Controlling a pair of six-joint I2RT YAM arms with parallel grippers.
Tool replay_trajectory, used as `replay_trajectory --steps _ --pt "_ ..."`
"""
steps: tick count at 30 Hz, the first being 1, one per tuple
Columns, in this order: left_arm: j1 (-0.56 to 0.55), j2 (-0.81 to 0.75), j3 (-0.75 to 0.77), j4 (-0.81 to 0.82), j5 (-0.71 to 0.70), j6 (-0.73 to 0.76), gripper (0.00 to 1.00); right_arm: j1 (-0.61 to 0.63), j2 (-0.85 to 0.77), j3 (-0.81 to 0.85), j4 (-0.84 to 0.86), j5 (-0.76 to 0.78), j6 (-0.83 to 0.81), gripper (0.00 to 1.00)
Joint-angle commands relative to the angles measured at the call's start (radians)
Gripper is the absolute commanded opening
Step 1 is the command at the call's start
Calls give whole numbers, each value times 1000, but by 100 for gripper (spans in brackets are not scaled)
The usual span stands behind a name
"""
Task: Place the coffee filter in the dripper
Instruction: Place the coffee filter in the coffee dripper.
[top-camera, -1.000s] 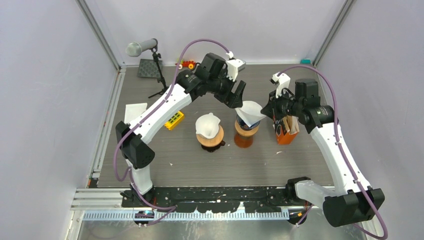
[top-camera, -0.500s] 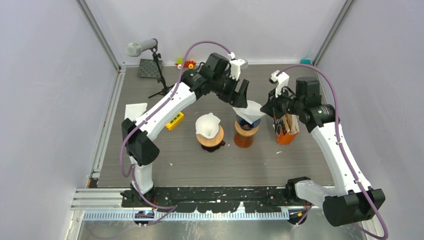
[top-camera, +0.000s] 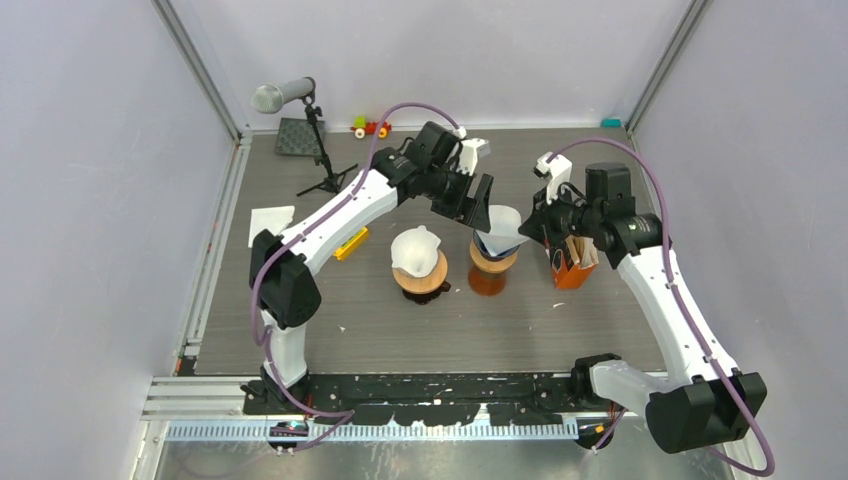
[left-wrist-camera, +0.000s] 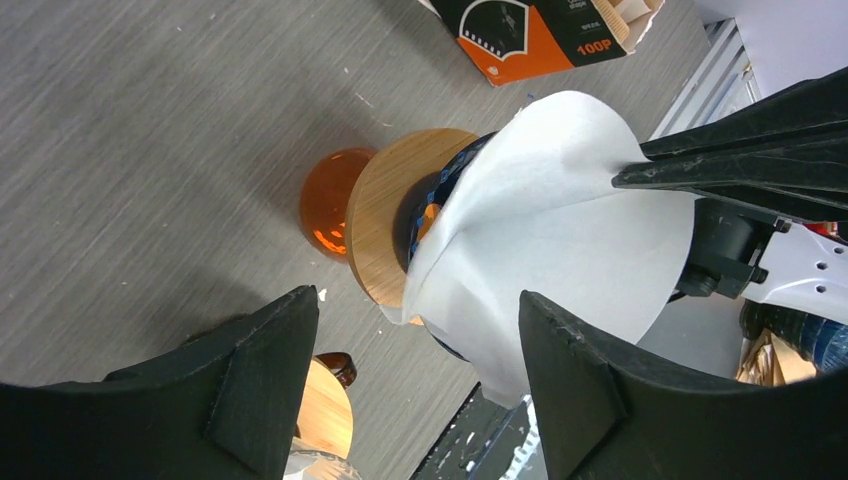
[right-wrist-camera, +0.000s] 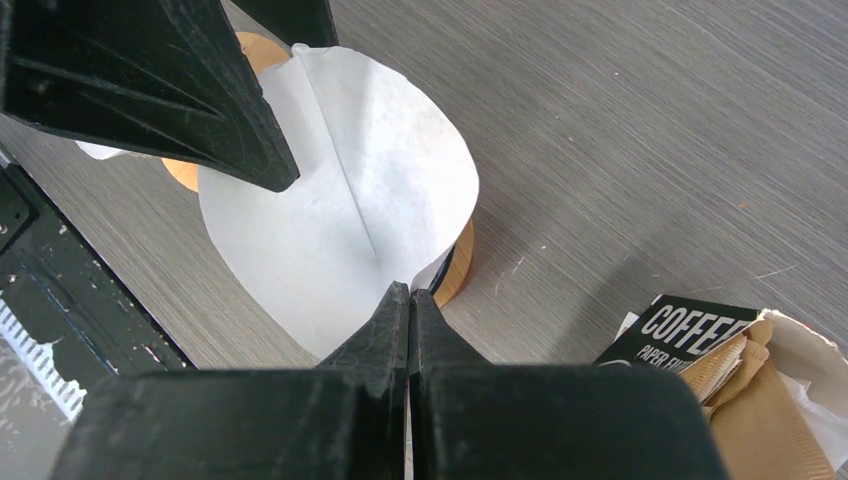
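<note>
A white paper coffee filter (top-camera: 500, 228) hangs part-opened over the dripper (top-camera: 490, 268), which has a wooden collar (left-wrist-camera: 385, 215) on an orange glass base (left-wrist-camera: 328, 200). My right gripper (right-wrist-camera: 410, 290) is shut on the filter's (right-wrist-camera: 340, 190) near edge, by its seam. My left gripper (top-camera: 477, 195) is open just above the filter's far rim. In the left wrist view the filter (left-wrist-camera: 560, 220) shows between and beyond the left gripper (left-wrist-camera: 418, 300); I cannot tell if it touches. The filter's tip is over the dripper's mouth.
A second dripper (top-camera: 420, 265) holding a white filter stands just left. An orange and black filter box (top-camera: 572, 262) with brown filters stands right of the dripper. A microphone on a stand (top-camera: 285, 95), a yellow block (top-camera: 350, 240) and white paper (top-camera: 268, 222) are at the left.
My left gripper has come in over the filter's rim and lowered a little. My right gripper has stayed nearly still with the filter in it.
</note>
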Motion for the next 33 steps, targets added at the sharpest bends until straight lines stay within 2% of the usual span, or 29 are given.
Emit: replay_trajectory --steps 1,9,15,22,33 --pt "4 5 -9 52 58 -36 74 5 -34 -4 47 -17 -7 0" --pt "6 -10 -34 64 99 -63 72 5 -25 6 47 -4 -20 2" --pt "6 -32 -76 91 99 -88 71 5 -10 16 44 -3 -2 12" --pt "6 -49 -111 129 91 -120 67 5 44 68 8 9 114 27" --pt "6 -50 -108 153 74 -145 66 6 126 168 -93 -6 241 41"
